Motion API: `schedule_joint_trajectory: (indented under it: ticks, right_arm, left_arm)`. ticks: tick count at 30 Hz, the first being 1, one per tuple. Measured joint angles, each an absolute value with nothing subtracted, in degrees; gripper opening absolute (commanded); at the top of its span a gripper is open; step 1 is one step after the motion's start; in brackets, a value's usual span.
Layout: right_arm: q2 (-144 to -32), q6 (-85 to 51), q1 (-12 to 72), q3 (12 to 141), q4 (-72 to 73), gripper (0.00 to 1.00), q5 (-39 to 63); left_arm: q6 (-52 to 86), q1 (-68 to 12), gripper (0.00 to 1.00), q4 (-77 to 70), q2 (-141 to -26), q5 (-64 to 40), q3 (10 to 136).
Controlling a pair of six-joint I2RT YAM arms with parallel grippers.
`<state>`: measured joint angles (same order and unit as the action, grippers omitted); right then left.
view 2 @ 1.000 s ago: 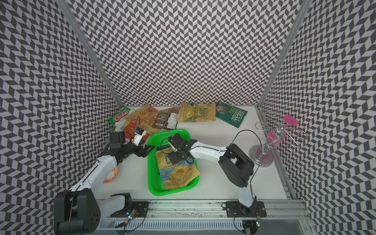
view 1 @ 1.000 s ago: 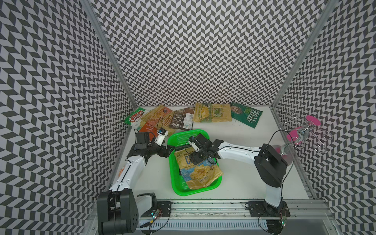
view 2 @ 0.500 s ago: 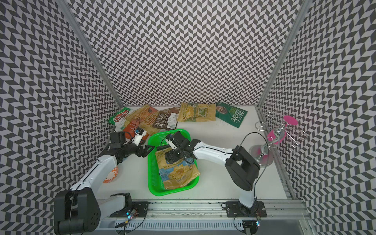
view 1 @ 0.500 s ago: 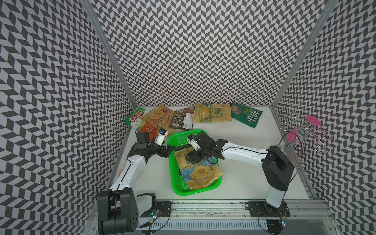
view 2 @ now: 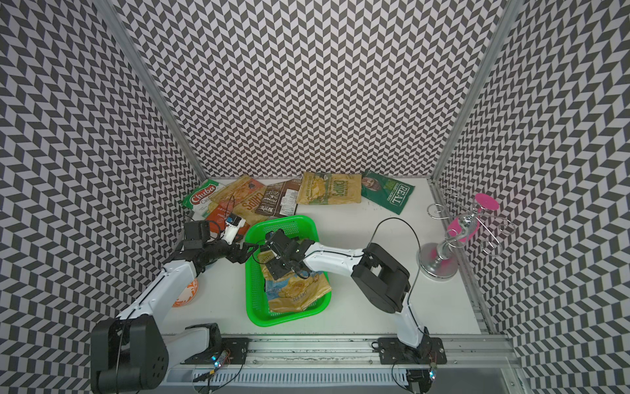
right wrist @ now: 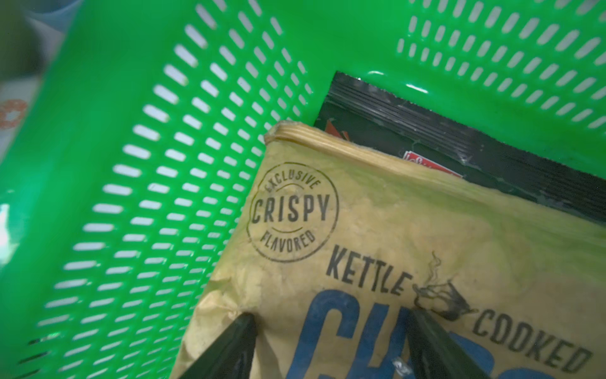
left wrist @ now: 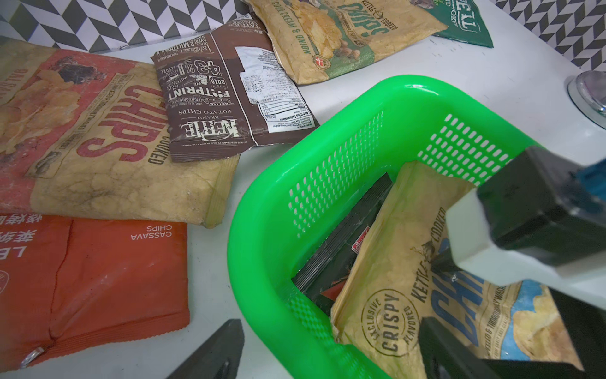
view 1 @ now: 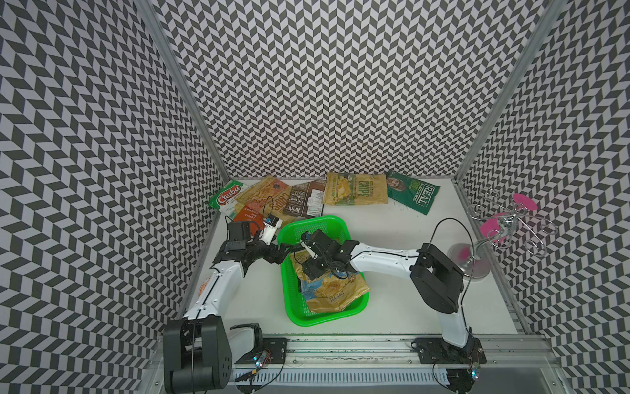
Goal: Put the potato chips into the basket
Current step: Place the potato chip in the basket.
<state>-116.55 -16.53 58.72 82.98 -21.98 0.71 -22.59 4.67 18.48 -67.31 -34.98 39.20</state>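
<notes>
Right wrist view: right gripper (right wrist: 331, 315) jaws are seen apart, tips on tan bag (right wrist: 393, 229) lying in basket (right wrist: 164, 164). Left gripper (left wrist: 331, 325) jaws are spread astride basket rim. Other bags (view 1: 354, 192) are seen on table (view 1: 392, 238).

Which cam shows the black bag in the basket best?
Left wrist: the black bag shows a long edge, a corner and a red label, lying under the tan bag in the basket. Right wrist shows its sealed end; both top views, barely a dark sliver.

Left claw (left wrist: 331, 325) spread wide; right claw (right wrist: 333, 323) spread, angled down.
</notes>
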Motion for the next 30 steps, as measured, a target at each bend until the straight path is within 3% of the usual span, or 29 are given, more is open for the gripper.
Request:
schedule_joint_trajectory:
  ticks: [6, 12, 18, 30]
  right_arm:
    - [-116.6, -17.8, 58.8, 82.3, -19.9, 0.31, -1.1]
    - [-115.3, -19.3, 59.1, 80.7, -17.3, 0.11, -2.8]
    - [-112.0, -20.9, 59.4, 77.1, -15.6, 0.02, -5.0]
    - [-108.1, -22.8, 59.6, 74.3, -14.4, 0.00, -9.8]
  left_arm:
    - [-22.4, 4.7, 0.88, 18.4, -67.1, -34.9, 39.1]
    - [-22.4, 4.7, 0.88, 18.4, -67.1, -34.9, 39.1]
    - [-22.4, 4.7, 0.88, 18.4, -67.0, -34.9, 39.1]
    - [-22.4, 4.7, 0.88, 18.4, -67.0, -34.9, 39.1]
